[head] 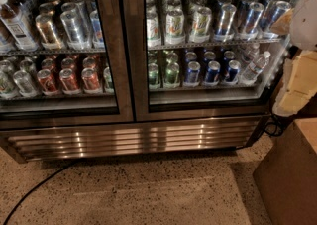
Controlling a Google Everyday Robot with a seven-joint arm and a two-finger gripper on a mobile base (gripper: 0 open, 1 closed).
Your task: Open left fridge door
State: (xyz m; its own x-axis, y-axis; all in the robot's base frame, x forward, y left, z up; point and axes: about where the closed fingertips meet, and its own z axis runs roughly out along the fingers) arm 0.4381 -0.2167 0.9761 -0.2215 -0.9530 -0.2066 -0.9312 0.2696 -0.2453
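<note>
Steel-framed, the one left fridge door [105, 45] sat shut beside its one twin door [130, 45]; far right of it your gripper [298, 85] hung, and it was fully open.

Speckled floor [124, 189] carries fridge base [133, 140] w/ steel grille, black cable [34, 189] frame left, brown box [290, 174] frame right; pale pincer [297, 85] above box.
</note>
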